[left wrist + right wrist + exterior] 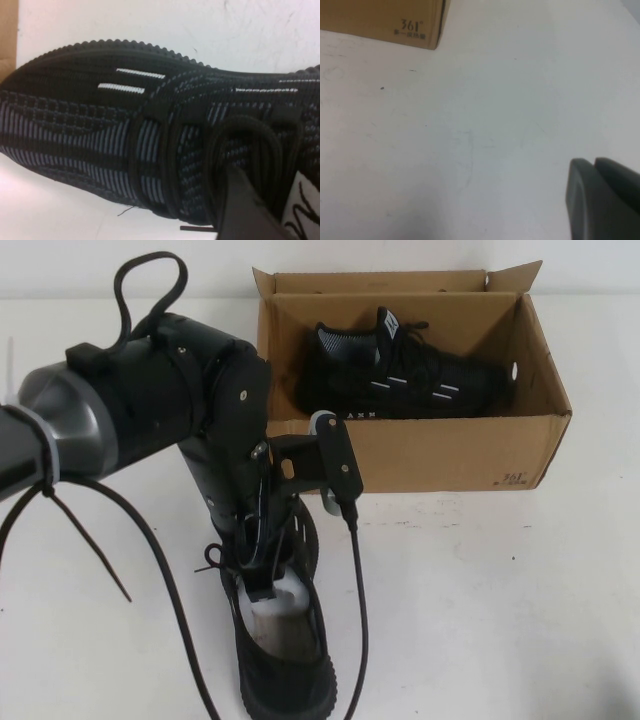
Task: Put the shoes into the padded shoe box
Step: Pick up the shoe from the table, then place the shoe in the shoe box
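Jaws of my left gripper pinch the collar of the soft, light shoe on the counter; its mate lies in the box, while my right gripper hovers nearby, state untold.

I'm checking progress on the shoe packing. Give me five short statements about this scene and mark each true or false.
1. One sneaker already lies inside the cardboard shoe box. True.
2. The second sneaker is also in the box. False: it sits on the white table, in front of the box.
3. The left gripper is down at the opening of the second sneaker. True.
4. The right gripper is above the box. False: its wrist view shows bare table beneath it, with only the box's printed corner at the edge.
5. The box is closed. False: its flaps stand open.
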### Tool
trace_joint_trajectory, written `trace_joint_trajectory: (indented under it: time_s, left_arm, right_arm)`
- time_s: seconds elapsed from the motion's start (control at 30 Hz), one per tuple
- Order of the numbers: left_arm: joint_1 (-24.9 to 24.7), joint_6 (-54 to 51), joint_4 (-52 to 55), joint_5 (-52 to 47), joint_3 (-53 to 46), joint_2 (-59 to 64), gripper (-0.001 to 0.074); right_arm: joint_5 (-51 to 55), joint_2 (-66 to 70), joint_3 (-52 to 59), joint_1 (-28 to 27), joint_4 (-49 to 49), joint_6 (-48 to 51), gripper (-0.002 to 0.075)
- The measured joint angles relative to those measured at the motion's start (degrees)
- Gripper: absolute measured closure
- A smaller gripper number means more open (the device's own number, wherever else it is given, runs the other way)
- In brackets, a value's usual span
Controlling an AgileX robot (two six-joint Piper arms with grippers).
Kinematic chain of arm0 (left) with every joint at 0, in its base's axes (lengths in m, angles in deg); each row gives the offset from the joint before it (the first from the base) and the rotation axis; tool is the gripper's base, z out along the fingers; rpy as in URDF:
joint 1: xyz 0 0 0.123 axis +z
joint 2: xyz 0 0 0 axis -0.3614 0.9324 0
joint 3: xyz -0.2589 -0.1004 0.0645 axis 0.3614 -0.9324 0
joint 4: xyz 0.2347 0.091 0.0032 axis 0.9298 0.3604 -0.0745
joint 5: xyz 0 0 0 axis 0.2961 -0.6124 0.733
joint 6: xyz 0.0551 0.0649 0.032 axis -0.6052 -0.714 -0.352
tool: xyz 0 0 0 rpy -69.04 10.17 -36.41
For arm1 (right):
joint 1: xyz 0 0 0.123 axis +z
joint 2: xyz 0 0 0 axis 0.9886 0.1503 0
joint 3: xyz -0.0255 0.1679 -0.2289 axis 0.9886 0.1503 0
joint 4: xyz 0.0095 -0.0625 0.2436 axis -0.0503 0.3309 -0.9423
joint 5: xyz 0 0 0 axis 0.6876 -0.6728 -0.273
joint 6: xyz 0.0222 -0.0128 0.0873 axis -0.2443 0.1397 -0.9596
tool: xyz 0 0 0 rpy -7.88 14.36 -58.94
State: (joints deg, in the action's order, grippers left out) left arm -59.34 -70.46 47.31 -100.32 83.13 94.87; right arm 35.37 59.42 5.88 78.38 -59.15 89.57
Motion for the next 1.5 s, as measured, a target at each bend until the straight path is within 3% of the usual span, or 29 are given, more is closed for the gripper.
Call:
trace_joint_trajectory:
  time_s: [0.1,0.27,0.37,0.57,0.97,1.2,1.5]
  left_arm:
    - [0.0,0.0,0.0,0.0,0.0,0.0,0.0518]
    - [0.0,0.1,0.0,0.0,0.0,0.0,0.0682]
    - [0.0,1.1,0.4,0.0,0.0,0.0,0.0718]
    - [-1.5,11.7,3.4,-3.2,2.8,0.0,0.0728]
    - [-6.9,42.5,5.2,-8.5,24.8,-0.6,0.0731]
    - [-6.2,55.2,5.7,-9.0,36.0,1.6,0.0731]
    - [-3.1,64.0,5.7,-1.7,46.1,10.9,0.0731]
  right_arm:
    - [0.0,0.0,0.0,0.0,0.0,0.0,0.0733]
    - [0.0,0.0,0.0,0.0,0.0,0.0,0.0733]
    - [0.0,0.0,0.0,0.0,0.0,0.0,0.0733]
    - [0.0,0.0,0.0,0.0,0.0,0.0,0.0732]
    - [0.0,0.0,0.0,0.0,0.0,0.0,0.0733]
    - [0.0,0.0,0.0,0.0,0.0,0.0,0.0733]
    - [0.0,0.0,0.0,0.0,0.0,0.0,0.0733]
